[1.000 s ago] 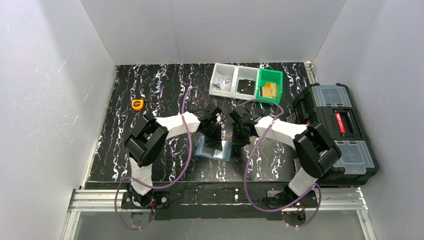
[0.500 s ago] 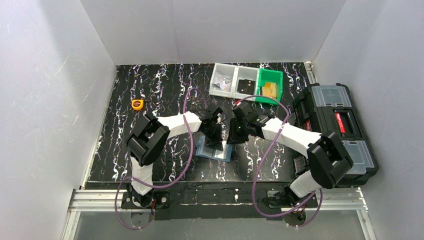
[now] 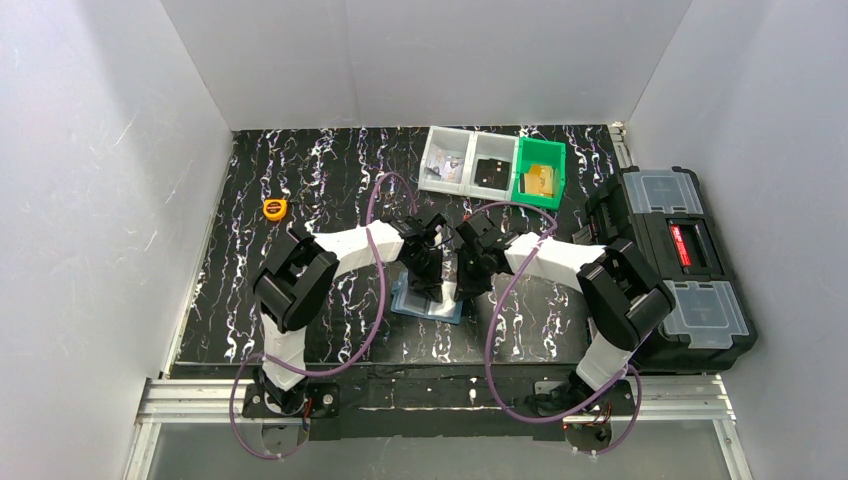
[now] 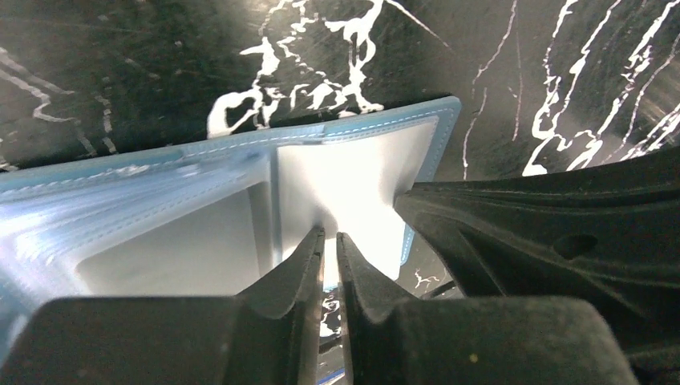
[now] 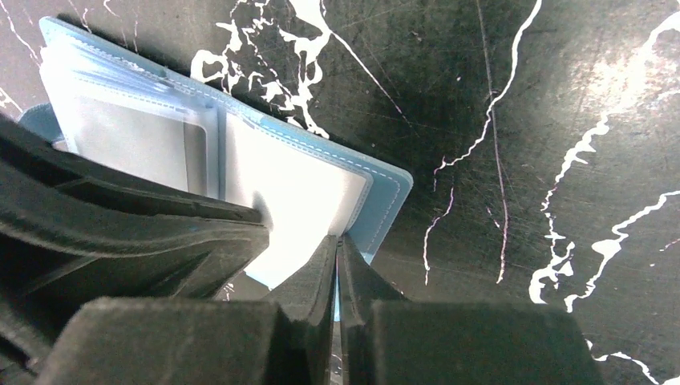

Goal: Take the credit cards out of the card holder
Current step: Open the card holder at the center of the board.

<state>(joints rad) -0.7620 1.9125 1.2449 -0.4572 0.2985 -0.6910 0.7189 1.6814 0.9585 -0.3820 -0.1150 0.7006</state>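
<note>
Right wrist: card holder lies beneath right end effector.

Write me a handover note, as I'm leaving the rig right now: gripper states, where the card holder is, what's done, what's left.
Left gripper: shut, tips over the white panel of the open dusty-blue flat folding card holder.
Right gripper: shut, tips at the holder's right edge, beside the left.
Card holder: lies open on the black white-veined table, between the arms.
Done: holder opened; no card visibly out.
Left: draw all cards out.
</note>
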